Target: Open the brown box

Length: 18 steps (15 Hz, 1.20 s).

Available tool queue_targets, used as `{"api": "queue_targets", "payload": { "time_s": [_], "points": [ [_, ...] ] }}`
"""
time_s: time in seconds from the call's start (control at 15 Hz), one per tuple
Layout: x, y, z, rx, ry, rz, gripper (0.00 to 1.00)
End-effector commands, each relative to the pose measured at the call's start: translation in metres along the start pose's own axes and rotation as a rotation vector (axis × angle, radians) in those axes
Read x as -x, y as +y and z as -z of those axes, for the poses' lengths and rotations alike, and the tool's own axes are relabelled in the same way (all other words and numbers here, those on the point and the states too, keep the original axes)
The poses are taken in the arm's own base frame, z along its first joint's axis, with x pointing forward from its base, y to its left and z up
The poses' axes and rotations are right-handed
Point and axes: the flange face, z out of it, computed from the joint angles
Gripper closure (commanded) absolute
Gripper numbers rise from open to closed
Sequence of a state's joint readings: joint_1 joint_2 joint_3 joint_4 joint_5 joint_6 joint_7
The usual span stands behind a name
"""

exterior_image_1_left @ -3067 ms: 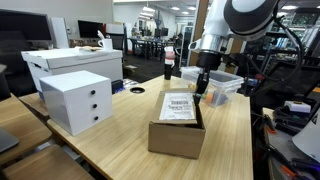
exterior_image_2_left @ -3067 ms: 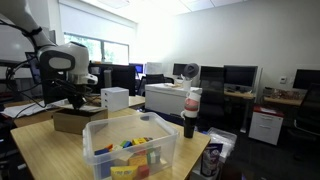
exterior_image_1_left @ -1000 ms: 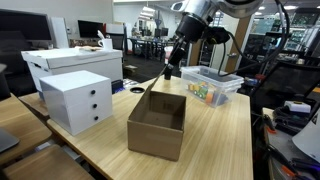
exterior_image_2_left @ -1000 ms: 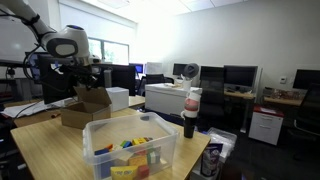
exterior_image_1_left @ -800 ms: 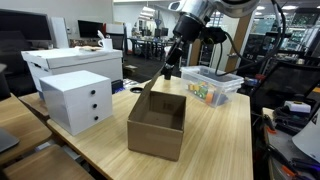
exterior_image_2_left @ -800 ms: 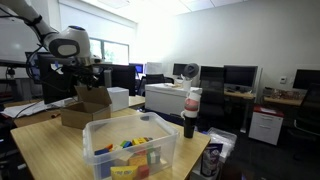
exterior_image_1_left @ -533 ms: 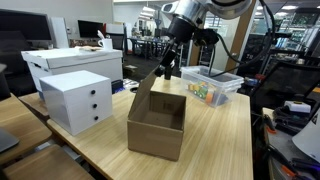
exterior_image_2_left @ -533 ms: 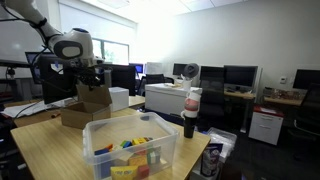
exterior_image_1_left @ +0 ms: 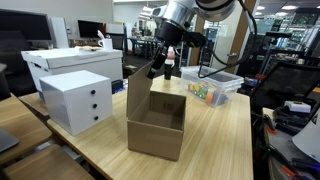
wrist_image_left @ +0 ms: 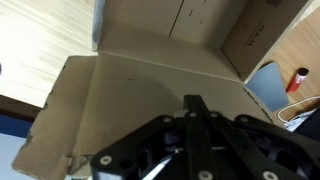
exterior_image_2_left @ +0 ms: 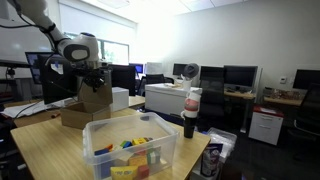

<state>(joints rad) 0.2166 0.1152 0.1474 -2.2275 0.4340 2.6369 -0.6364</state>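
I see one brown box (exterior_image_1_left: 160,128) on the wooden table (exterior_image_1_left: 228,140), between one white three-drawer box (exterior_image_1_left: 78,100) and one clear bin (exterior_image_1_left: 212,86) of coloured pieces. One flap (exterior_image_1_left: 136,88) stands upright, and the box's top is open. My gripper (exterior_image_1_left: 158,68) is at that flap's upper edge. In the wrist view the jaws look pressed together, tips against the cardboard.

Brown box (exterior_image_1_left: 157,125) on table (exterior_image_1_left: 225,140); drawer box (exterior_image_1_left: 76,100) beside it, plastic bin (exterior_image_1_left: 210,86) behind, in an exterior view
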Motion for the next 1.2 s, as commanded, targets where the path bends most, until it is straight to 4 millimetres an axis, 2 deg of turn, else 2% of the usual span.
{"api": "queue_targets", "payload": {
  "time_s": [0.0,0.33,1.13],
  "points": [
    [-0.014,0.009,-0.004,-0.008,-0.013,0.039,1.0],
    [-0.025,0.014,-0.014,-0.02,-0.026,0.055,1.0],
    [-0.031,0.016,-0.041,-0.032,-0.074,0.086,1.0]
  ]
}}
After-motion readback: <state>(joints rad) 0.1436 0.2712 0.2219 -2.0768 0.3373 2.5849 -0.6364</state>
